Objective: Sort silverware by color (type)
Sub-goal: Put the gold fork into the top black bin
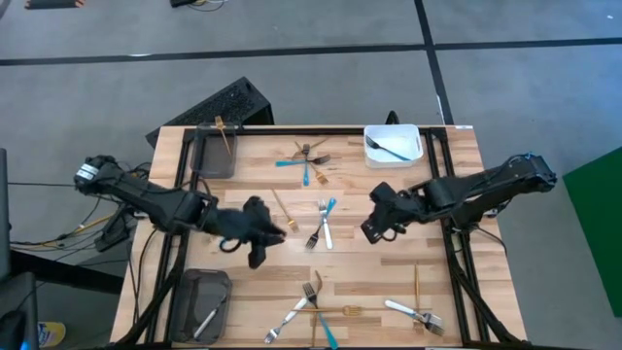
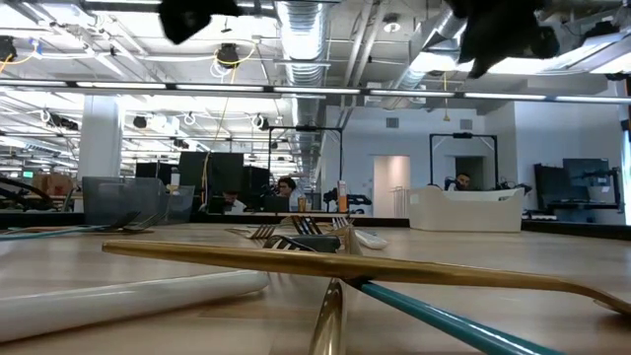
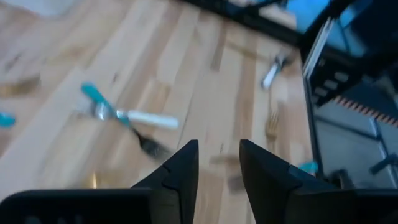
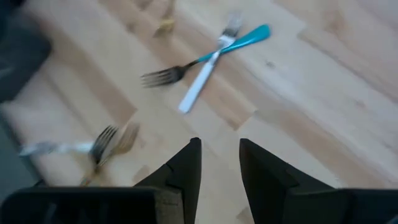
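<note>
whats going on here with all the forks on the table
Two robot arms are sorting silverware by kind. The left gripper and right gripper both hover open and empty over mid-table, flanking a crossed blue-handled fork and white-handled fork. A few pieces already sit in the dark trays and white bin; most are still scattered.

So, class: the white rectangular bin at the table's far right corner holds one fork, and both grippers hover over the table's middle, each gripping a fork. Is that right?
Not quite. The white rectangular bin does hold one fork, and both grippers hover over the wooden table, but the wrist views show the left gripper and right gripper open and holding nothing.
</note>
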